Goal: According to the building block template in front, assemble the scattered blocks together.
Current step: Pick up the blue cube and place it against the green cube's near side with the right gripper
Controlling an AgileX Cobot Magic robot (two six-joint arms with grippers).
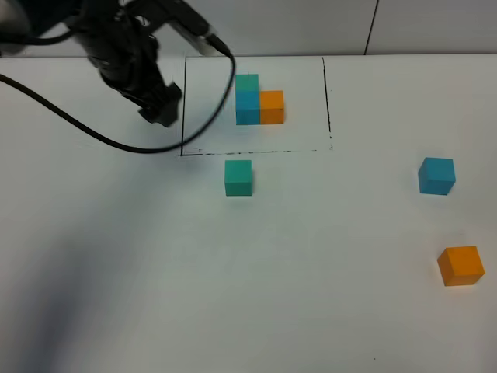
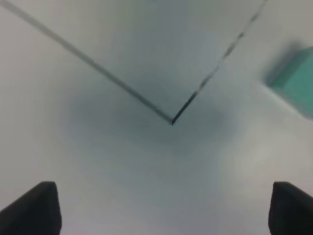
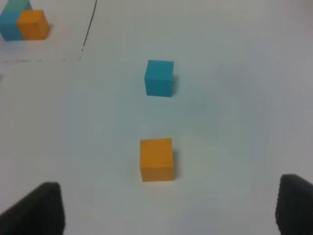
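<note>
orange cube [image 1: 461,266]: closest to the camera, sitting flat on the white tabletop [image 1: 116,272] way over on the right, touching nothing.
blue cube [image 1: 436,176]: a bit farther back on that same right side, apart from the orange one.
right gripper [image 3: 168,210]: only shows in its own wrist view. Both dark fingertips are spread wide with nothing between them, up above the table, orange cube just ahead of it and the blue one beyond that.
teal-green cube [image 1: 238,177]: around mid-table, just outside the near line of the black frame [image 1: 183,109], close but not on it, well apart from the other two loose cubes.
template [image 1: 256,105]: inside the frame, three cubes joined in an L. Teal-green is at the back, blue in front of it, orange stuck to the blue's right side.
left gripper [image 2: 164,210]: fingers wide apart, holding nothing, up over the frame's near-left corner. The teal-green cube is just a blurry patch at the edge of its wrist view.
cable [image 1: 78,124]: black, droops from the left arm, loops across the frame's left line and climbs back up just left of the template, so it hangs over that bit of the frame.
</note>
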